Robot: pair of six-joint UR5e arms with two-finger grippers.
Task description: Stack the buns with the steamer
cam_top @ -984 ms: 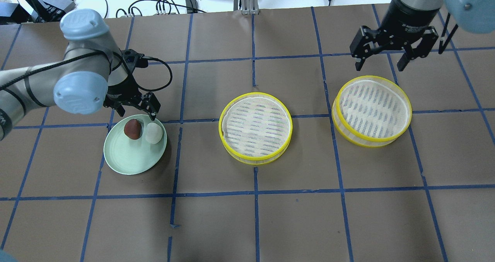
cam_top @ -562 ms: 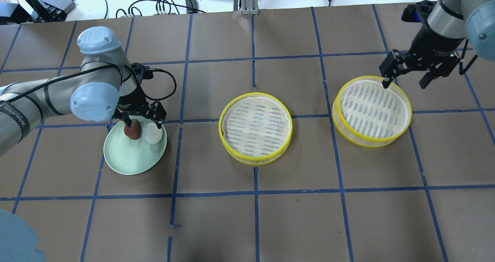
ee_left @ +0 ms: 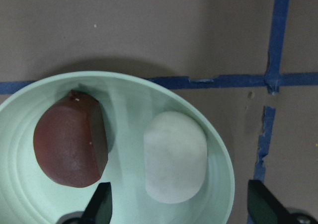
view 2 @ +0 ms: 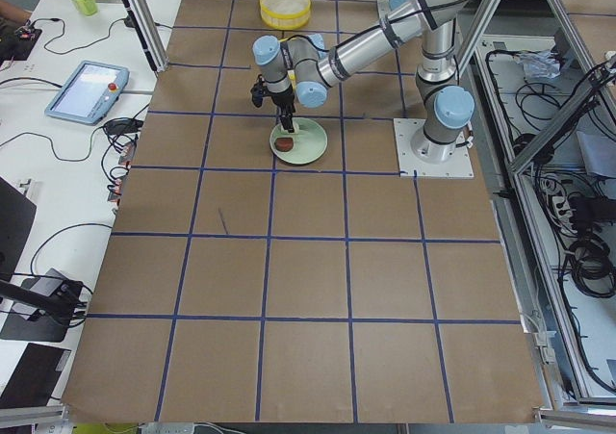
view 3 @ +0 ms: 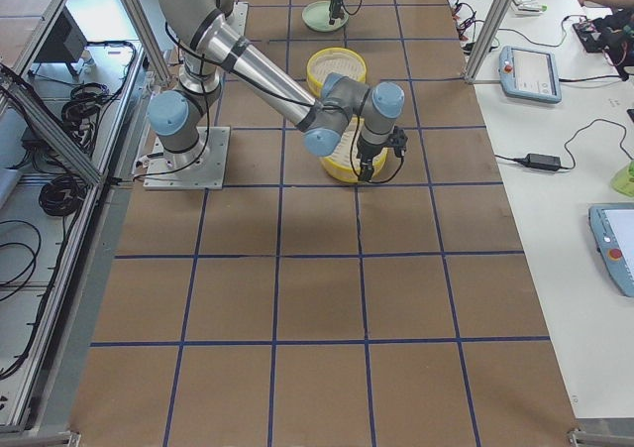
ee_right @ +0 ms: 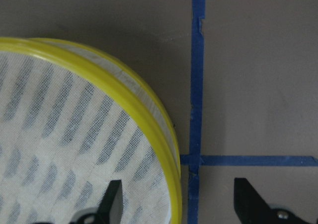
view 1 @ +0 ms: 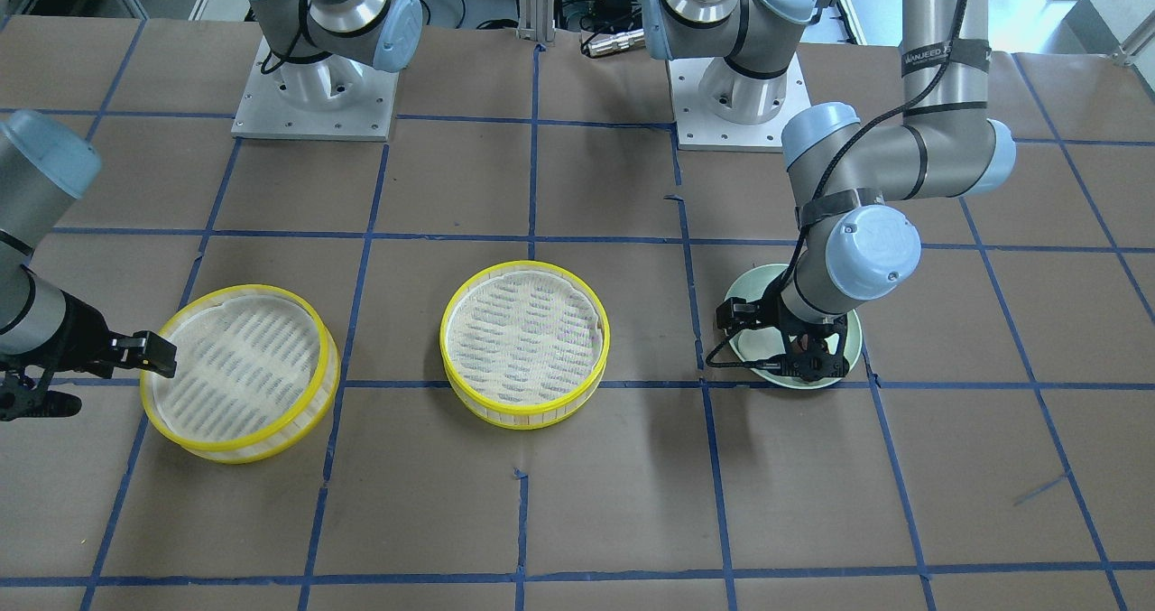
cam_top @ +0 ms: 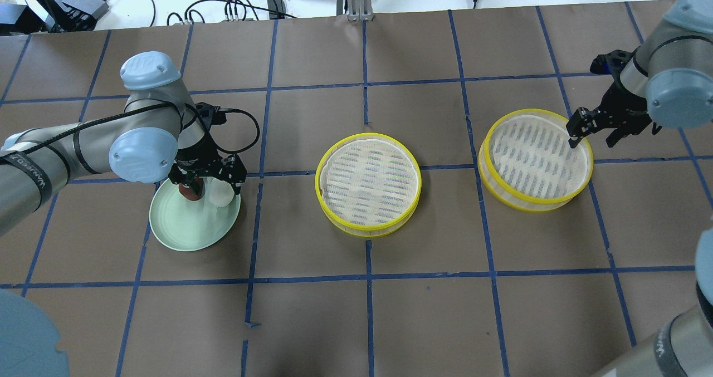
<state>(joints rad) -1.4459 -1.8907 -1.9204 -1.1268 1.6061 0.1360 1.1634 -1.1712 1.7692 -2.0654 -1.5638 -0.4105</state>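
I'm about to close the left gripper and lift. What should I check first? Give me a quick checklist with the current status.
1. Left gripper open with the white bun between its fingers: ok.
2. Its inner finger clear of the brown bun: cannot tell; it sits very close beside it.
3. Its outer finger inside the plate rim: not ok; in the wrist view it seems past the rim, so closing may catch it.
4. Right gripper open, one finger each side of the right steamer tray wall: ok.
5. Middle steamer tray empty for a bun: ok.
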